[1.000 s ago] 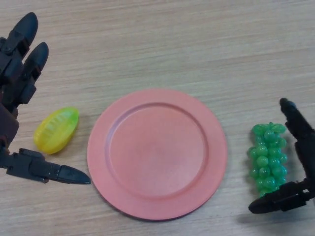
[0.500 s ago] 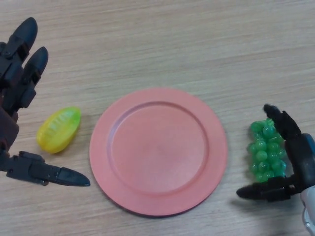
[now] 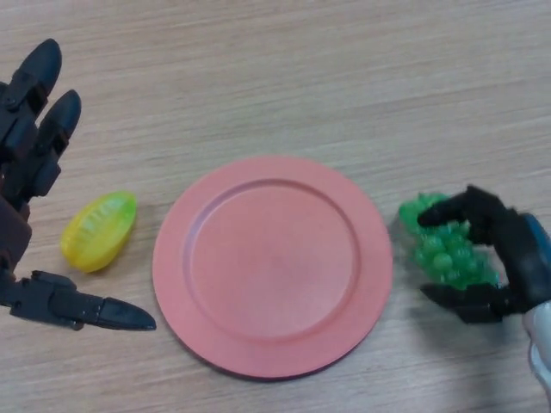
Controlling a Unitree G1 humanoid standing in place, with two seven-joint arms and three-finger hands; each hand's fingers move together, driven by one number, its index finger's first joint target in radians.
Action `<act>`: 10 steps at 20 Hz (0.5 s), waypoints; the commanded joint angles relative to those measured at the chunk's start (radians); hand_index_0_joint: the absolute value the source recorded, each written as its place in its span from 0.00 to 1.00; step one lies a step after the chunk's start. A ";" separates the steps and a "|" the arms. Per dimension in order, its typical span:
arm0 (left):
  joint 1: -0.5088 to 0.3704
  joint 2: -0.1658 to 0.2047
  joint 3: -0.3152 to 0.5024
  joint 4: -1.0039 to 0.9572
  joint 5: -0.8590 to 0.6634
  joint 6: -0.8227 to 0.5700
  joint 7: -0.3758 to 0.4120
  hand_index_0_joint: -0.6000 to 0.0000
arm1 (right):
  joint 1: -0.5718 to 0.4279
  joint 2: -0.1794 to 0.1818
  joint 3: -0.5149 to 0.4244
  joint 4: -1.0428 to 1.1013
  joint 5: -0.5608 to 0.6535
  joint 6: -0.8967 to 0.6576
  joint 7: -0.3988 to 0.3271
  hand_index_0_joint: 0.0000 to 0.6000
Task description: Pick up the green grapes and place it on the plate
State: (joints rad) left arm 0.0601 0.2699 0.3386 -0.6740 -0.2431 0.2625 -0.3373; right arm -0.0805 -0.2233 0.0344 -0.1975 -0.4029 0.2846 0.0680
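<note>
The green grapes are a plastic bunch just right of the pink plate, close to its rim. My right hand comes in from the lower right with its fingers curled over the top of the bunch and its thumb under the near side, gripping it. Whether the bunch is off the table cannot be told. My left hand is at the far left with straight fingers and holds nothing.
A yellow-green fruit lies on the wooden table left of the plate, between my left hand's fingers and thumb.
My right hand has closed its fingers round the grapes. The bunch has shifted left toward the plate's rim and turned. The left hand has barely moved.
</note>
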 commanded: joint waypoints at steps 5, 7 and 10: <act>-0.045 0.053 0.126 -0.077 -0.060 -0.112 0.068 1.00 | -0.171 0.011 0.051 -0.359 0.011 0.138 0.078 1.00; -0.049 0.059 0.143 -0.092 -0.084 -0.101 0.074 1.00 | -0.226 0.028 0.151 -0.428 -0.017 0.226 0.098 1.00; -0.057 0.070 0.163 -0.104 -0.123 -0.094 0.081 1.00 | -0.336 0.033 0.308 -0.474 0.054 0.365 0.019 1.00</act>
State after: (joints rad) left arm 0.0253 0.2969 0.4148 -0.7259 -0.3335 0.2628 -0.2933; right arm -0.3690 -0.1944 0.3938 -0.6069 -0.3514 0.7163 0.1660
